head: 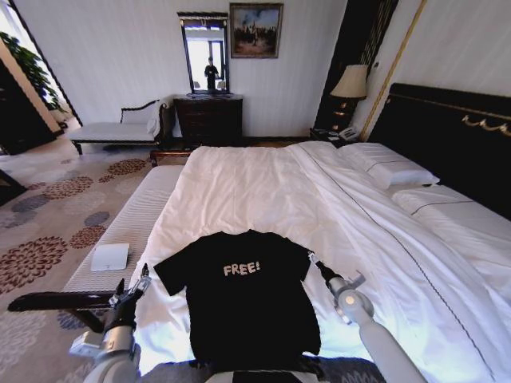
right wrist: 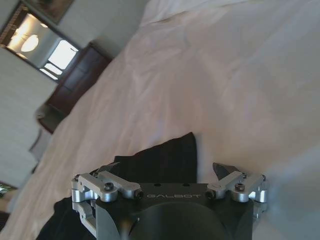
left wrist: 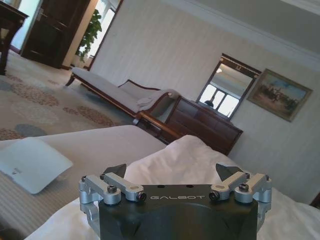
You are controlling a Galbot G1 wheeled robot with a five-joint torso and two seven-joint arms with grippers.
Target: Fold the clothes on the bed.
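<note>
Clothes [head: 243,299] lie flat on the near bed [head: 319,199]; our left gripper [head: 132,289] and right gripper [head: 314,263] flank them, both spread.

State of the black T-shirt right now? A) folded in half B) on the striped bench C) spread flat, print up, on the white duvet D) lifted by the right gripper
C: the black T-shirt lies spread flat on the white duvet, "FREE!" facing up, with the open left gripper and open right gripper at its sleeves, gripping nothing.

Bright daylight, duvet glare, fisheye edges
</note>
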